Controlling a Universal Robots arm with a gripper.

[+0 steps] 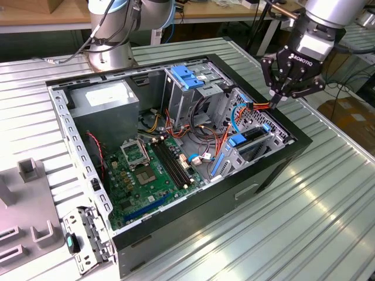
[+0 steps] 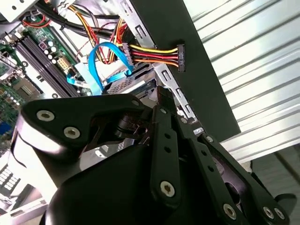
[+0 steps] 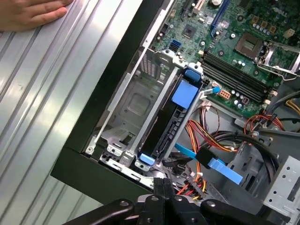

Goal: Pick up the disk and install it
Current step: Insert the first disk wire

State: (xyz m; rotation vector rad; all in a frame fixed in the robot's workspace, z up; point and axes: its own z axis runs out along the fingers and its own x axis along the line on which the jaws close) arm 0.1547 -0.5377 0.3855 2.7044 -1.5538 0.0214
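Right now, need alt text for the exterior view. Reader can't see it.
The arm's gripper, fingers shut, hovers over the exterior view's right edge of an open computer case lying on a ribbed metal table. Just below it, the disk stands on edge in a bay, blue rails showing, beside the green motherboard.

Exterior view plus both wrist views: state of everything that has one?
computer case: on its side, panel off, open.
disk: on edge in the drive bay.
gripper: jaws shut, holding nothing, by the case rim.
power connector: unplugged, lying across the case rim.
CPU socket: bare, no cooler.
hand: flat on the table.
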